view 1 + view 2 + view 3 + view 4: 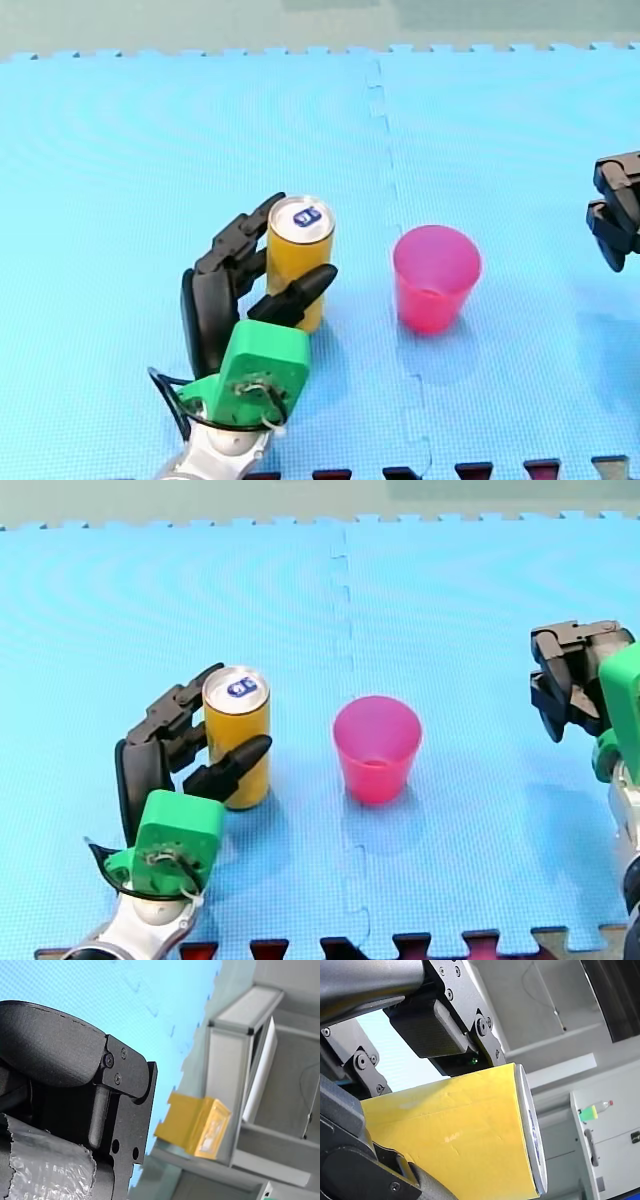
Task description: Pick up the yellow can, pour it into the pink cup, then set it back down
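Grasping the yellow can [300,265] with the left hand [235,300], toward the front left of the blue foam mat [150,150]. Wrapping the black fingers [170,718] around the can's far-left side and pressing the thumb [232,768] across its near side. Holding the can upright, silver lid with blue tab facing up, base appearing to be touching the mat.

Noting in the second wrist view the same grasp from close in: yellow wall lying between black finger links, lid rim turned away from the palm.

Noting the pink cup [436,278] standing upright on the mat to the right of the can, near it but not touching, mouth facing up.

Noting the right hand [570,680] hanging over the mat's right edge, well apart from the cup and carrying nothing; clenched or released, cannot tell.
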